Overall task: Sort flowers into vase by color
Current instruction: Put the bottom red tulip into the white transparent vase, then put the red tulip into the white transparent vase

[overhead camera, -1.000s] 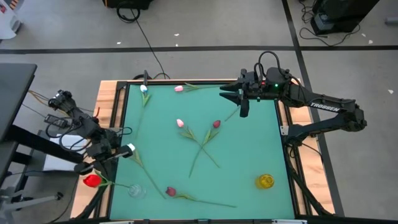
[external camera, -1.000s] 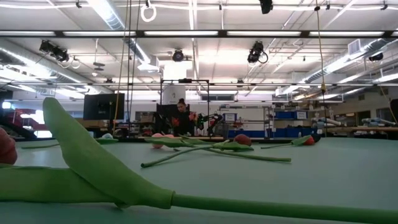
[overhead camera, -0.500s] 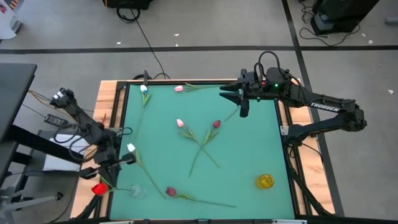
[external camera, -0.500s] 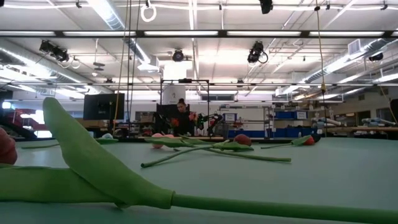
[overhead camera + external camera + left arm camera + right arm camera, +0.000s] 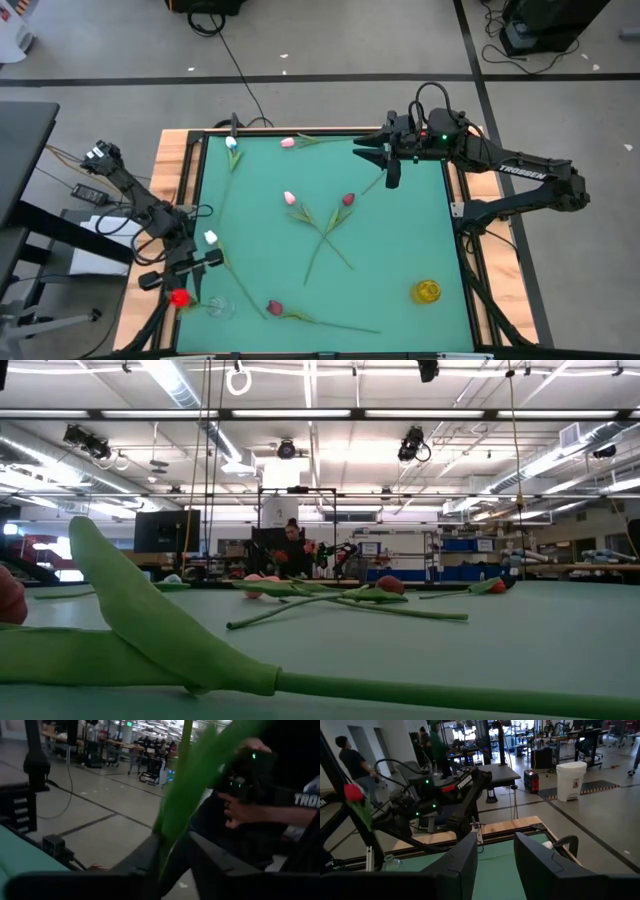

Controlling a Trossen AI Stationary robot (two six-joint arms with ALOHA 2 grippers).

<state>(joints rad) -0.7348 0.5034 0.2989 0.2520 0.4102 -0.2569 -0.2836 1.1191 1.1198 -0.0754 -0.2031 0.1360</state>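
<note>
At the table's near left corner, the left gripper (image 5: 183, 275) is opening on the green stem of a red tulip (image 5: 180, 297), right next to the clear glass vase (image 5: 219, 307). The right gripper (image 5: 366, 152) waits open over the far edge.

Grey concrete floor (image 5: 330, 45) w/ dark tape lines round the teal-topped, wood-edged table (image 5: 400, 250). Black cable (image 5: 232, 60) trails across floor to table's far edge. Low view: big open workshop, white ceiling w/ long fluorescent strip lights (image 5: 420, 413), hanging black cameras (image 5: 412, 444), blue storage bins (image 5: 470, 546) at back. Right wrist view: white lidded bin (image 5: 571, 780), people standing (image 5: 351, 762) in bkgd.
</note>
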